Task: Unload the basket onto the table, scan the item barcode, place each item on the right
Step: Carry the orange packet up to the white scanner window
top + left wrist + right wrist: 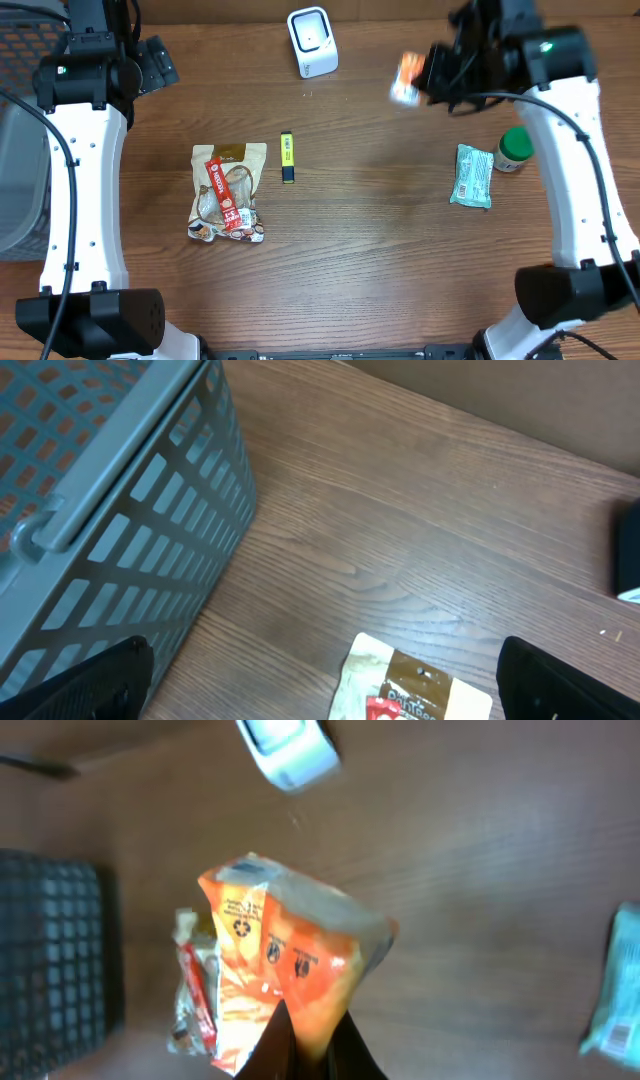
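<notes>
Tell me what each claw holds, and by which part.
The right claw pinches the orange packet by one edge, lifted clear. The left claw is open and holds nothing.

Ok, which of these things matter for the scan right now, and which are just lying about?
In the job: orange packet, held in the right claw; white scanner.

Lying about: snack bag; yellow marker; green wrapped pack; green-capped bottle; grey basket.

basket (150, 530) | snack bag (228, 192) | yellow marker (287, 157) | green packet (472, 176) | green-capped bottle (515, 148)
</notes>
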